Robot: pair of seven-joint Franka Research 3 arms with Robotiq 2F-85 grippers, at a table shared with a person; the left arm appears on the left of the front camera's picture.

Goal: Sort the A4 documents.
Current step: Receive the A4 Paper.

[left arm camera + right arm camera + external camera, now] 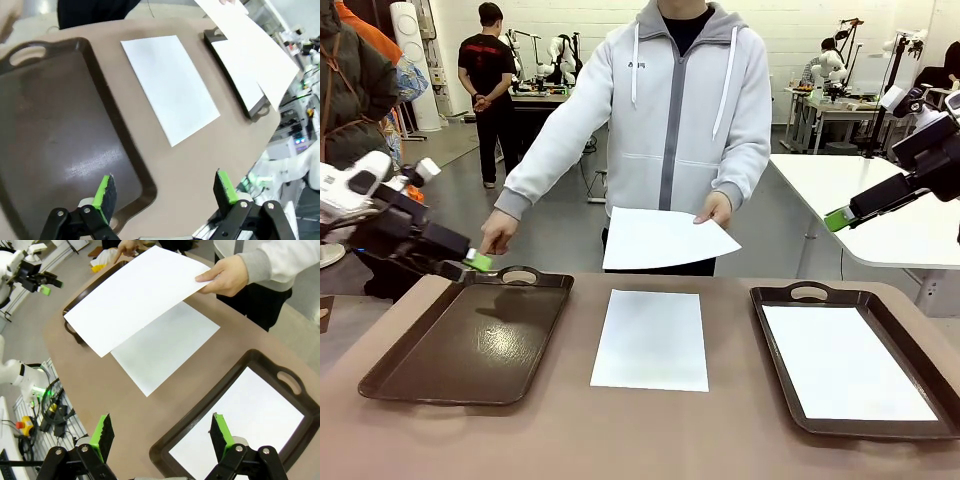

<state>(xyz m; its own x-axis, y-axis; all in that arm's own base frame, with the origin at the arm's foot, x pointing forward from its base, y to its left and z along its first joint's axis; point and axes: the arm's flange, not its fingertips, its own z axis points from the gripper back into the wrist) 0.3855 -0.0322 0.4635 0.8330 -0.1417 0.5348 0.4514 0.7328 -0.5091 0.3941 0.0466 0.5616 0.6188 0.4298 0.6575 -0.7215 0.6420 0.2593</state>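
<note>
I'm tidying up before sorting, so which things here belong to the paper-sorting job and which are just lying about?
Job: held sheet, middle sheet, third sheet in the right tray, left tray.
Lying about: white side table, cables.

The left gripper (165,189) hangs with jaws wide over the near rim of an empty brown tray (50,125). One paper sheet (170,87) lies flat on the counter (200,145) beside it. A second sheet (236,67) lies in the far tray (260,111), with a third sheet (265,50) tilted above.
</note>
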